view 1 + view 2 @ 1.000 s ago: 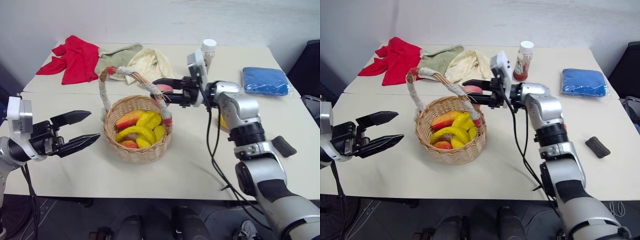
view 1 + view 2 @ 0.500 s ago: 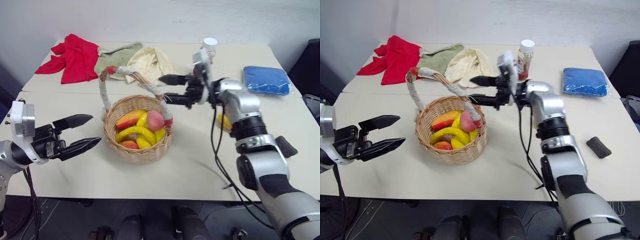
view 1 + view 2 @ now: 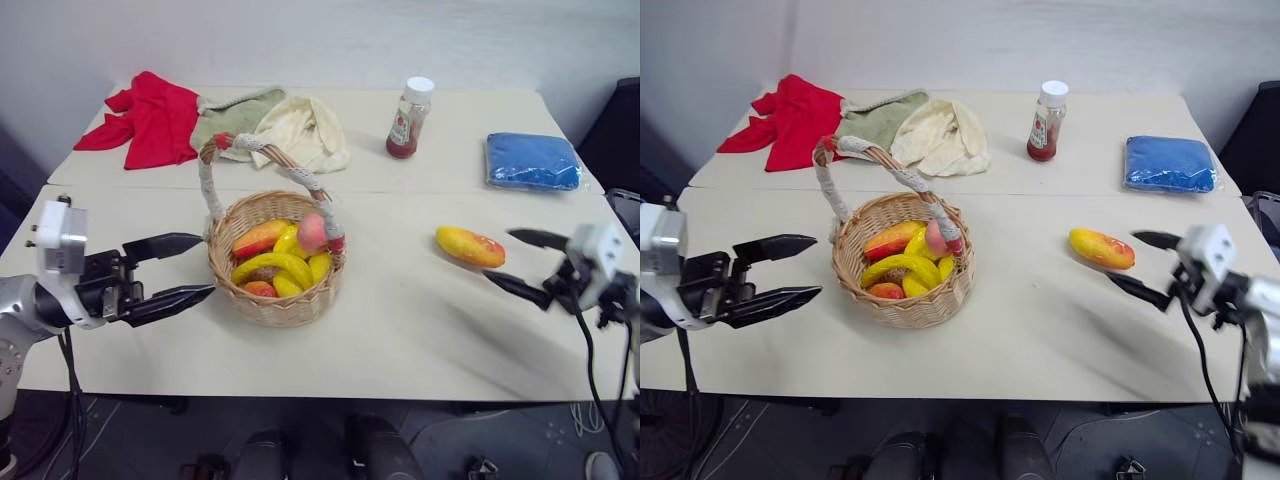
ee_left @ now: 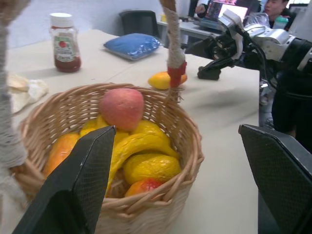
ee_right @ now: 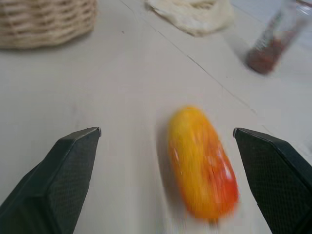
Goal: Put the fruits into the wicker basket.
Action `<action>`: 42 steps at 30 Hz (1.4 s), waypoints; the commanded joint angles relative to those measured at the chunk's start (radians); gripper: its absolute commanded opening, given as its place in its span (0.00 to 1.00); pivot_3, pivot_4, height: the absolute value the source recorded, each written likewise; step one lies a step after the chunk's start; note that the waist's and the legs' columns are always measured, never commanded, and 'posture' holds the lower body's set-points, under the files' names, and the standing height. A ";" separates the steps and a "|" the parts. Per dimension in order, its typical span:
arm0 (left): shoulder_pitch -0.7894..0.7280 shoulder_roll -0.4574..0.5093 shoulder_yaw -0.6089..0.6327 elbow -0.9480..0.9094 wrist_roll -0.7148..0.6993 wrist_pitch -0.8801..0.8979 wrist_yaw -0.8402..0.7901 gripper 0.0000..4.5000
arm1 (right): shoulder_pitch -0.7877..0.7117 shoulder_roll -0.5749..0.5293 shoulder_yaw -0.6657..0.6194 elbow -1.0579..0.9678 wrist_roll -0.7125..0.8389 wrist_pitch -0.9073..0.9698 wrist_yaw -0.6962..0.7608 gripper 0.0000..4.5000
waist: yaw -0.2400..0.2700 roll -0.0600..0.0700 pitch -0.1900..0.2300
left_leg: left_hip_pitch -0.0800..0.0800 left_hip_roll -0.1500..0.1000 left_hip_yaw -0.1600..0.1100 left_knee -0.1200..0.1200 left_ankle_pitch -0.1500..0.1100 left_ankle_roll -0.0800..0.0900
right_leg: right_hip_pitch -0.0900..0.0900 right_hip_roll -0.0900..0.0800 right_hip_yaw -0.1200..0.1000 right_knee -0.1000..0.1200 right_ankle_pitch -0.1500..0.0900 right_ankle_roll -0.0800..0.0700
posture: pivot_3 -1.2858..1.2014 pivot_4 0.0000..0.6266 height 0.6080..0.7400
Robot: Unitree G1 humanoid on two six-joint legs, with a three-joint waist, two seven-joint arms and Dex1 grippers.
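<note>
The round tan woven wicker basket sits near the middle of the pale table, its cloth-wrapped arched handle rising over a heap of toy fruit: a pink-red peach resting on top by the handle's red end, a curved yellow banana and other yellow and orange pieces below. One fruit is left outside, an oblong yellow-orange mango with a red blush, lying flat on the table well to the right of the basket. The right gripper hangs just beside it with its two black fingers spread wide and nothing between them; from its wrist the mango lies ahead, between the fingers' lines but not yet inside them. To my eye the step in hand is taking that mango. It lies slantwise to the gripper, so the wrist would do well to turn until the fingers cross the narrow middle, not the long ends, then come low to the table before closing, since a smooth rounded toy like this could squirt out of a high or glancing pinch. The carry should clear the handle and drop on the open side. The left gripper waits just beside the basket's left wall, its fingers also apart and empty; it looks placed to steady the basket if it gets nudged.
</note>
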 commanded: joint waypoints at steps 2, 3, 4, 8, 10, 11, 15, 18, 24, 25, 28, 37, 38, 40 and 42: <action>-0.058 -0.009 -0.027 0.036 0.037 -0.053 0.007 0.95 | 0.168 0.017 -0.114 -0.043 0.001 -0.107 -0.070 0.99 | 0.000 0.000 0.000 | 0.008 0.000 -0.001 -0.003 0.000 0.000 | 0.008 0.002 0.000 -0.003 0.001 -0.001 | 0.52 0.24 1.00; -0.069 -0.007 -0.032 0.037 0.032 -0.046 0.009 0.95 | 0.186 0.019 -0.114 -0.061 0.015 -0.085 -0.081 0.99 | -0.002 -0.001 0.000 | 0.012 0.001 0.000 -0.005 0.000 0.000 | 0.012 0.002 0.001 -0.005 0.001 -0.001 | 0.52 0.24 1.00; -0.072 -0.004 -0.035 0.036 0.026 -0.038 0.005 0.95 | 0.194 0.017 -0.109 -0.077 0.025 -0.066 -0.088 0.99 | -0.007 -0.001 0.000 | 0.013 0.001 0.000 -0.005 0.000 0.000 | 0.013 0.002 0.001 -0.005 0.001 -0.001 | 0.52 0.24 1.00; -0.055 0.010 -0.049 0.027 0.023 -0.015 -0.020 0.95 | 0.089 -0.008 -0.025 -0.125 0.027 0.011 -0.121 0.99 | -0.027 0.000 0.000 | 0.014 0.002 0.001 -0.006 0.000 -0.002 | 0.012 0.003 0.003 -0.004 0.002 -0.001 | 0.52 0.24 1.00; -0.050 0.009 -0.053 0.025 0.030 -0.020 -0.022 0.95 | 0.020 -0.032 0.035 -0.112 0.004 0.058 -0.115 0.99 | -0.027 0.000 0.000 | 0.014 0.003 0.002 -0.006 0.002 -0.004 | 0.011 0.004 0.003 -0.004 0.002 -0.001 | 0.52 0.24 1.00; -0.051 0.006 -0.055 0.024 0.034 -0.026 -0.019 0.95 | -0.049 -0.045 0.088 -0.076 -0.028 0.078 -0.111 0.99 | -0.025 0.000 0.000 | 0.013 0.003 0.001 -0.006 0.002 -0.004 | 0.010 0.004 0.003 -0.003 0.001 -0.001 | 0.52 0.24 1.00; -0.037 0.003 -0.059 0.013 0.046 -0.040 -0.019 0.95 | -0.315 -0.069 0.283 0.143 -0.167 0.112 -0.102 0.99 | -0.022 -0.001 0.000 | 0.011 0.002 0.001 -0.005 0.002 -0.004 | 0.009 0.003 0.003 -0.004 0.001 -0.002 | 0.52 0.24 1.00; -0.025 0.005 -0.054 0.001 0.044 -0.040 -0.016 0.95 | -0.483 -0.056 0.391 0.334 -0.253 0.087 -0.082 0.99 | -0.016 -0.001 0.000 | 0.010 0.002 0.001 -0.005 0.002 -0.004 | 0.008 0.003 0.003 -0.005 0.001 -0.002 | 0.52 0.24 1.00; 0.014 0.013 -0.012 -0.028 0.030 -0.029 -0.005 0.95 | -0.701 0.000 0.496 0.629 -0.320 0.053 -0.017 0.87 | -0.006 0.000 0.001 | 0.005 0.002 0.001 -0.003 0.002 -0.005 | 0.005 0.002 0.002 -0.007 0.001 -0.002 | 0.52 0.24 1.00; 0.024 0.014 0.000 -0.034 0.027 -0.026 -0.003 0.95 | -0.725 0.008 0.492 0.656 -0.311 0.062 0.001 0.80 | -0.005 0.000 0.001 | 0.005 0.002 0.001 -0.003 0.002 -0.005 | 0.005 0.002 0.002 -0.007 0.001 -0.002 | 0.52 0.24 1.00; 0.055 0.013 0.033 -0.056 0.017 -0.018 0.008 0.95 | -0.765 0.022 0.472 0.682 -0.268 0.059 0.094 0.58 | -0.006 0.000 0.001 | 0.004 0.002 0.001 -0.002 0.002 -0.004 | 0.005 0.001 0.002 -0.007 0.001 -0.001 | 0.52 0.24 1.00; 0.098 -0.012 0.088 -0.090 -0.004 -0.015 0.058 0.95 | -0.980 0.185 0.453 0.502 -0.101 0.275 0.231 0.54 | -0.030 0.001 0.001 | 0.005 0.002 0.000 -0.003 0.002 -0.004 | 0.005 0.001 0.001 -0.004 0.002 -0.001 | 0.52 0.24 1.00; 0.102 -0.013 0.088 -0.092 -0.005 -0.015 0.062 0.95 | -1.004 0.209 0.458 0.482 -0.091 0.310 0.235 0.54 | -0.035 0.001 0.001 | 0.005 0.003 0.000 -0.004 0.002 -0.005 | 0.004 0.002 0.001 -0.003 0.002 -0.001 | 0.52 0.24 1.00; 0.104 -0.019 0.084 -0.090 -0.005 -0.019 0.071 0.95 | -1.051 0.252 0.501 0.490 -0.130 0.325 0.228 0.54 | -0.036 0.001 0.001 | 0.005 0.003 0.000 -0.005 0.002 -0.005 | 0.002 0.002 0.001 -0.002 0.001 -0.002 | 0.52 0.24 1.00; 0.104 -0.030 0.081 -0.085 -0.004 -0.025 0.081 0.95 | -1.113 0.319 0.522 0.523 -0.127 0.325 0.254 0.54 | -0.031 0.001 0.001 | 0.003 0.004 -0.003 -0.005 0.003 -0.007 | 0.002 0.002 -0.002 0.001 0.001 -0.003 | 0.52 0.24 1.00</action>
